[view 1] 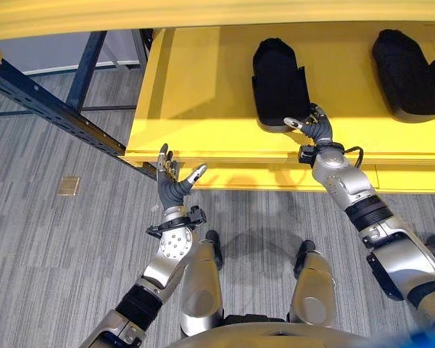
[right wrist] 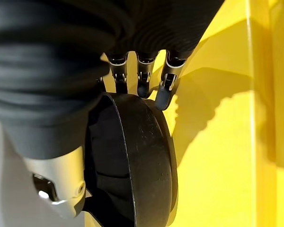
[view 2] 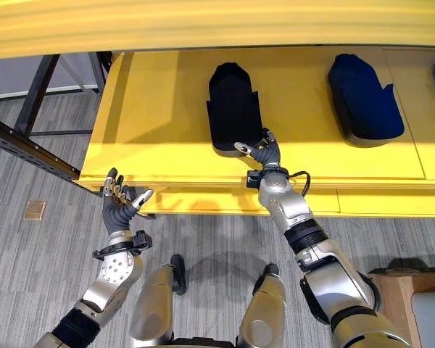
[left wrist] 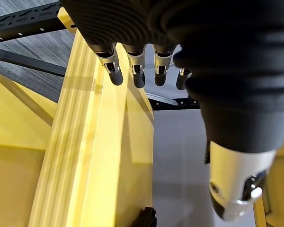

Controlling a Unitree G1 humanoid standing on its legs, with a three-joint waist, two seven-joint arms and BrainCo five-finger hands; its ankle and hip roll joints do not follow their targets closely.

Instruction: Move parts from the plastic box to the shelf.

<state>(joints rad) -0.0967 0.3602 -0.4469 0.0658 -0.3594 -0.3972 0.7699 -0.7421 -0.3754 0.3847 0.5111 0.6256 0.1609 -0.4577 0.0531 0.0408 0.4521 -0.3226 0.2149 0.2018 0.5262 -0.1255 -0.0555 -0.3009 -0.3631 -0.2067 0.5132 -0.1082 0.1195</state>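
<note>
the right robot hand (view 2: 263, 154) rests at the near end of a black part (view 2: 234, 109) lying flat on the yellow shelf (view 2: 167, 109), fingers loosely curved against it, apparently settling it beside another dark part (view 2: 364, 98). the left robot hand (view 2: 120, 201) hangs open and empty by the shelf edge. no writing is readable.

Bright light fills the room from overhead. The yellow shelf (view 1: 203, 94) is bright along the front and shaded farther back, with no harsh glare, and the upper board across the top of the head views is soft and out of focus. A faint shadow lies on the grey floor (view 1: 51, 246) below. Up close, the right hand (right wrist: 142, 78) throws a crisp shadow of its fingers onto the yellow surface, while its dark cover blurs. The left hand (left wrist: 132, 66) looks similarly soft near the lens.
</note>
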